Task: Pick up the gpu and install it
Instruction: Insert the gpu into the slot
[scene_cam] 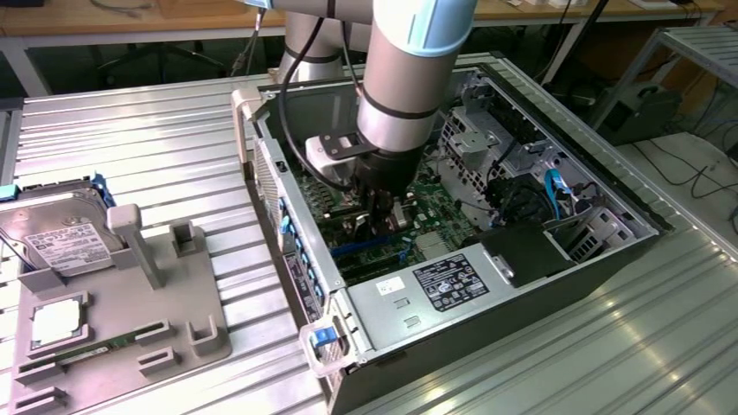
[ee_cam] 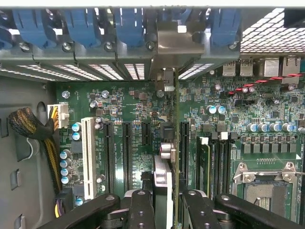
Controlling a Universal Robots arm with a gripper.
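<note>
Claw (ee_cam: 169, 202) clamped on gpu (ee_cam: 162, 168), card edge-on above motherboard (ee_cam: 133, 102) — if edge misses slot (ee_cam: 184, 143), pressing down could bend card; bracket (ee_cam: 177, 44) might snag case wall (ee_cam: 71, 58).

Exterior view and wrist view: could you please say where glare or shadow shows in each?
Exterior view: glare streaks the ribbed table, and the arm shades the case interior. Wrist view: the perforated case wall is washed out white, while the motherboard is evenly lit.
</note>
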